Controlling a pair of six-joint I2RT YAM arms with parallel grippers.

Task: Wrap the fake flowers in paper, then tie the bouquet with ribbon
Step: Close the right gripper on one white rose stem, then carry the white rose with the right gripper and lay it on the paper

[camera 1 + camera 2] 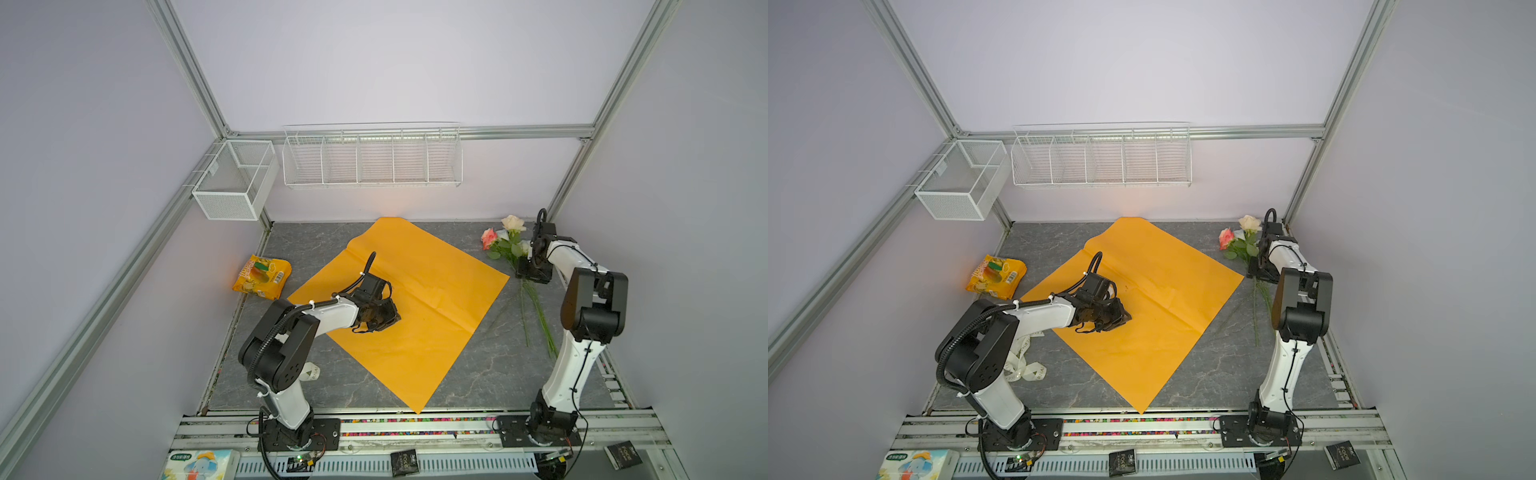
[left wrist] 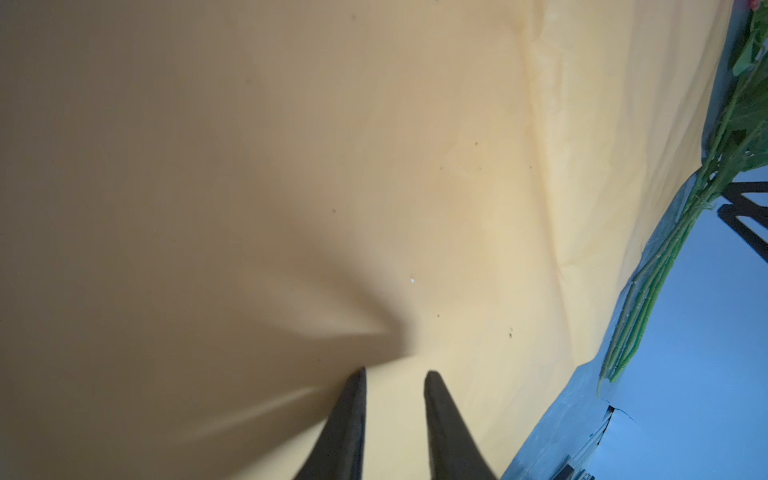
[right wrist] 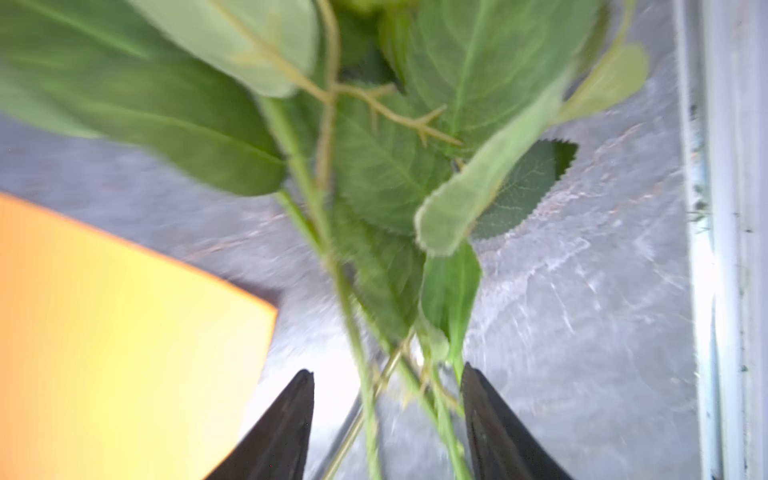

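Two black fingers of the right pincer (image 3: 386,370) are standing apart, straddling the thin green stems of the bouquet of fake flowers (image 1: 510,246) without clamping them. The bouquet is lying along the right edge of the grey worktop (image 1: 478,365), its long axis running front to back: blooms pointing toward the back wall, stem ends toward the arm bases. It is sitting just beside the right corner of the orange paper (image 1: 415,299). The left pincer (image 2: 397,372) is hovering over the paper's middle, slightly parted and empty.
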